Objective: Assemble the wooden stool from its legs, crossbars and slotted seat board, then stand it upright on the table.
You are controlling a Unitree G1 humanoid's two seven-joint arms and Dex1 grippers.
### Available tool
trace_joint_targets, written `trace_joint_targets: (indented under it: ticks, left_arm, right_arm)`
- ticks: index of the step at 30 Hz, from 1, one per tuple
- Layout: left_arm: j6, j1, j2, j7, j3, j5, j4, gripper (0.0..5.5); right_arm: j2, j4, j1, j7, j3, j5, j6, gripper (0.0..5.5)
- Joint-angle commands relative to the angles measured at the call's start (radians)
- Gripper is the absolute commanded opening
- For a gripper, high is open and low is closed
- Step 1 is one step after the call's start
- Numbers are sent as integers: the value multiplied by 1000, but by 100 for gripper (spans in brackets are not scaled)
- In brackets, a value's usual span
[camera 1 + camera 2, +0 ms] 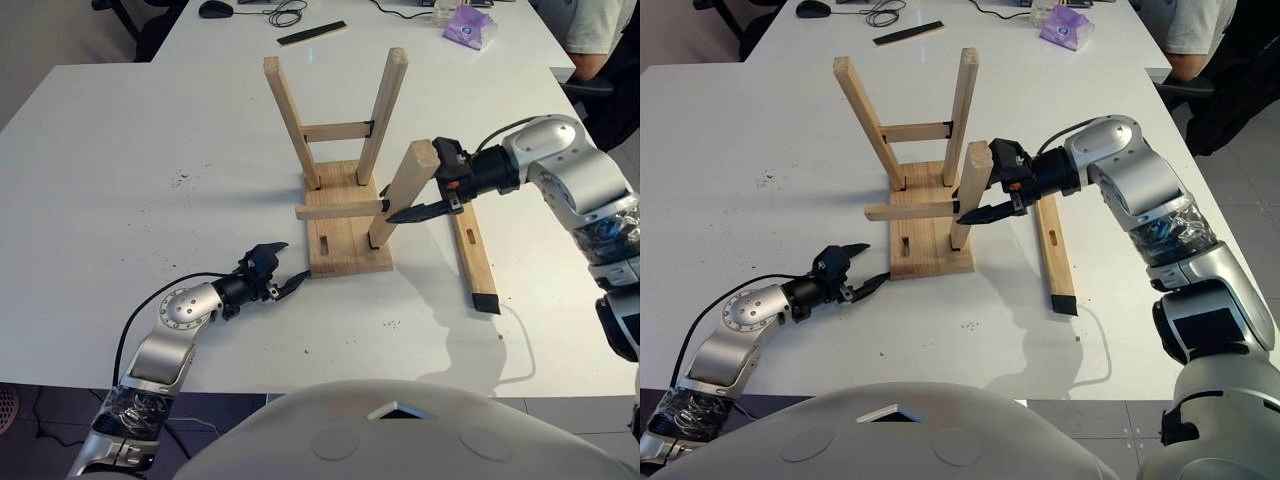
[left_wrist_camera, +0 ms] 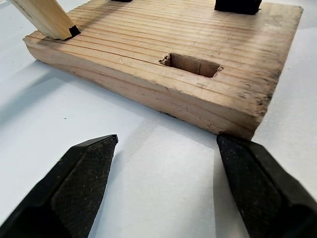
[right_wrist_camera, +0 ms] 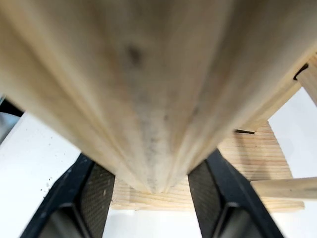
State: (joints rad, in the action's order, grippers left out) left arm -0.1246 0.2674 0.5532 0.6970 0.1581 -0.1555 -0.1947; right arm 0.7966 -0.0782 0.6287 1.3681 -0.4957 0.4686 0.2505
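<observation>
Fitting: 3rd leg [image 1: 405,185] into seat board [image 1: 350,252]; looks abt mid-task. Board lies flat on table [image 1: 150,200], leg side up.
R gripper [image 1: 400,210]: fingers [image 3: 96,191] clamped on both sides of 3rd leg, above board's right edge. Leg is tilted, foot at board's near-right part; can't tell if seated.
Side bar [image 1: 335,210]: joined to 3rd leg, runs over board to just past its left edge, ending free in the air.
Rear legs [image 1: 290,115] [image 1: 383,110]: stand at board's far end, splayed, w/ crossbar [image 1: 335,131] between.
L gripper [image 1: 285,266]: fingers [image 2: 84,188] spread wide, holding nothing, low on table just off board's near-left corner.
Spare leg [image 1: 475,255]: flat on table, right of board, apart from it.
Next, prob.: straighten 3rd leg, press it down, line bar end w/ the spare leg's slot. L could steady board's corner; then spare leg goes in.
Holders: board's slots only. Near-left slot [image 2: 190,64] open, nothing in it; far end holds rear legs.
Risk: board slides or leg jams if pushed while tilted.
</observation>
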Motion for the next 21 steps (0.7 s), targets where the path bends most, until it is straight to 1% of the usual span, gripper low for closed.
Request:
trace_joint_targets:
  ticks: [1, 7, 11, 13, 16, 21]
  left_arm:
    - [-21, 23, -14, -2, 31, 10, -52, 375]
    - [-25, 29, -24, -12, 26, 12, -58, 375]
    - [-35, 34, -29, -14, 26, 12, -69, 375]
    - [-40, 38, -32, -18, 26, 11, -77, 375]
    - [-51, 48, -36, -28, 29, 10, -100, 375]
    - [-78, 91, -73, -83, 17, -10, -178, 375]
  right_arm:
    - [157, 156, -330, 28, -247, -246, 64, 203]
    - [126, 201, -272, -44, -147, -70, 181, 203]
    - [118, 190, -256, -42, -136, -37, 220, 203]
    - [96, 130, -239, -30, -151, -53, 224, 203]
    - [55, -57, -197, -19, -166, -118, 182, 203]
    - [48, -279, -133, 79, -150, -170, 95, 203]
